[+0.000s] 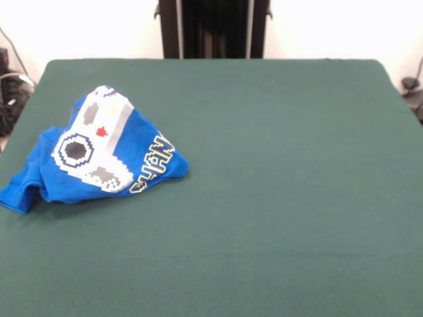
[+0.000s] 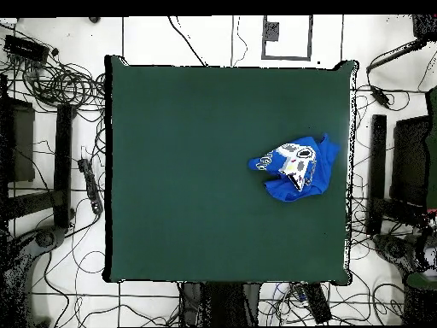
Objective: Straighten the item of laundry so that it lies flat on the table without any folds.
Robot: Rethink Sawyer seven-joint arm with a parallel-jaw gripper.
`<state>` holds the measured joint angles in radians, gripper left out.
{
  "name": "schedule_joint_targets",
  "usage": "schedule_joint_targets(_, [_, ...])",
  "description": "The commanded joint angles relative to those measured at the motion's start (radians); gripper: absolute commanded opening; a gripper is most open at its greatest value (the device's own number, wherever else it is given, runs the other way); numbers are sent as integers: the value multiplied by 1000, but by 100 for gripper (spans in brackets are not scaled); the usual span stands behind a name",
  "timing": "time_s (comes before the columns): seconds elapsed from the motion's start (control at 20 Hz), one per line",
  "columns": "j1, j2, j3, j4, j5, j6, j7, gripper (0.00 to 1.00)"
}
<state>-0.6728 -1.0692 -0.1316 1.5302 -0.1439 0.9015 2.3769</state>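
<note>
Item: blue T-shirt (image 1: pixel 92 155), crumpled heap, print side up, folded over itself. Location: left side of green desk (image 1: pixel 277 198) in front view, close to left edge; in overhead view, near right edge. Handling, judged: light, soft, limp; will drape and bunch, not fragile. Best hold: loose blue flap at near-left corner, pull outward. Claw: absent from both views; state unknown.

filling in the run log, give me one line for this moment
laundry: blue T-shirt crumpled, print side up | place: green table, near one side edge | gripper: not in view | task: not flat yet
</note>
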Motion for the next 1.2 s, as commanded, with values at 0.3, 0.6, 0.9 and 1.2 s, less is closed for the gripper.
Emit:
schedule_joint_targets(0.3, [-289, -49, 51, 250, 50, 14, -365, 0])
schedule_joint_targets(0.6, [-310, -68, 95, 292, -33, -77, -333, 0])
schedule_joint_targets(0.9, [-326, -79, 187, 279, -90, -63, -438, 0])
schedule_joint_targets(1.2, [-348, -83, 248, 286, -85, -31, -475, 0])
